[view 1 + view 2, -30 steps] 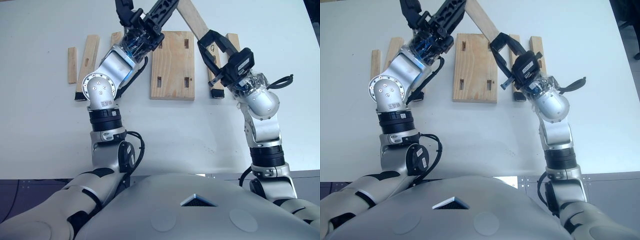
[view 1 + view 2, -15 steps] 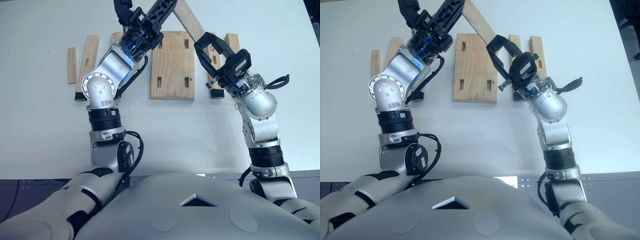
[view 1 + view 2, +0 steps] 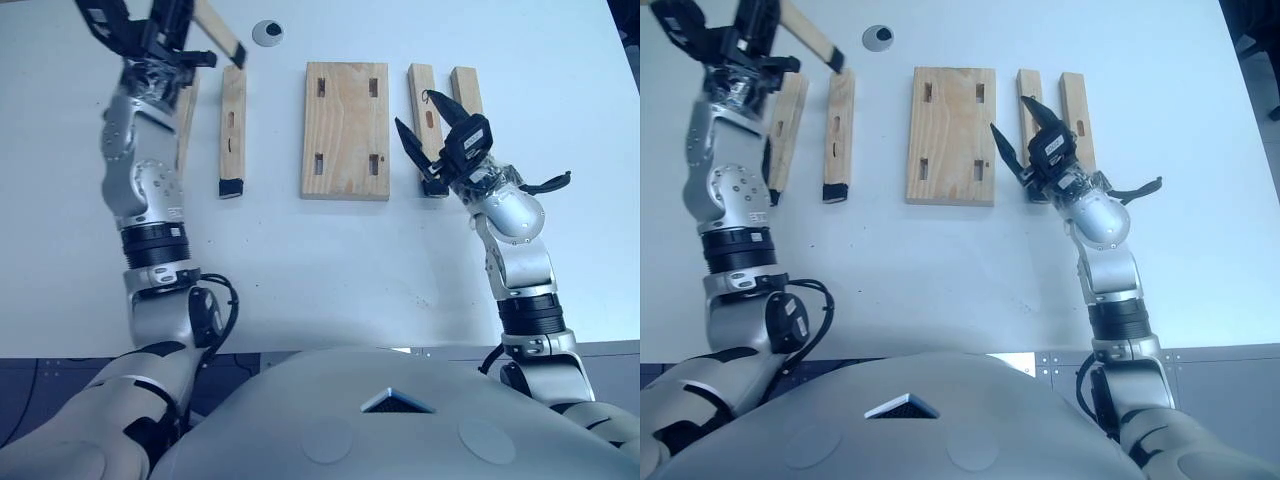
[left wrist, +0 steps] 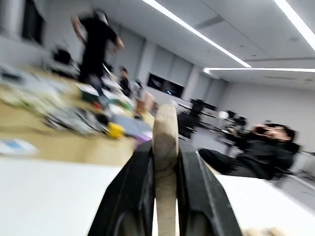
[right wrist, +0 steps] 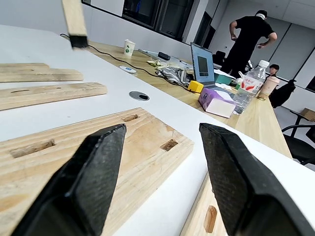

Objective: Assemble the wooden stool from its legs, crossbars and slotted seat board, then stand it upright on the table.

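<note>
My left gripper is raised over the table's far left, shut on a wooden leg with a black tip; its fingers clamp the wood from both sides. The slotted seat board lies flat in the middle. A slotted leg lies left of it, and another leg is partly hidden beside my left arm. Two more legs lie right of the board. My right gripper stands open just above the nearer of these, next to the board.
A round cable grommet sits in the white table beyond the board. Bare table stretches in front of the parts. Desks, a laptop and people fill the room behind.
My left arm has swung from above the board's far edge to the far left, carrying the leg with it. My right gripper has moved lower, beside the board's right edge.
</note>
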Action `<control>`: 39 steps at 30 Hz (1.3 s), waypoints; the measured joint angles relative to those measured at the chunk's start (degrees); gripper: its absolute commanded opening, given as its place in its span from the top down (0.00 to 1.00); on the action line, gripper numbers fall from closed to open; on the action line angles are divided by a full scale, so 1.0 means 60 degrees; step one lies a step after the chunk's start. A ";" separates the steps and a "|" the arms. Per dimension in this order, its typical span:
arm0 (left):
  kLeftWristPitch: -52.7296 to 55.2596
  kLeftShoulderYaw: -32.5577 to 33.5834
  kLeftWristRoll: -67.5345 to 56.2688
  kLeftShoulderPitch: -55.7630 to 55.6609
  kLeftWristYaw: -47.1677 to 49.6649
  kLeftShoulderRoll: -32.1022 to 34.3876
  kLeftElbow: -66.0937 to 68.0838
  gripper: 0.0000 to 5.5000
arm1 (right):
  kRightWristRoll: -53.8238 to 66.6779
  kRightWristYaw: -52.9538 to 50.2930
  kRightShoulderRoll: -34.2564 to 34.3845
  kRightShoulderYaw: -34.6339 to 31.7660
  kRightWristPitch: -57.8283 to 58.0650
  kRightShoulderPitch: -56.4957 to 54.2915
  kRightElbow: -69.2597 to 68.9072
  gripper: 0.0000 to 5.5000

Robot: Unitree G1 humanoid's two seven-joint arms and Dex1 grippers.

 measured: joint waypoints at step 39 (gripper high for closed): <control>-0.3097 0.0146 0.1650 0.0293 -0.0327 0.1385 0.5110 0.93 | -0.0017 -0.0031 0.0002 -0.0147 0.0344 0.0392 0.0050 0.50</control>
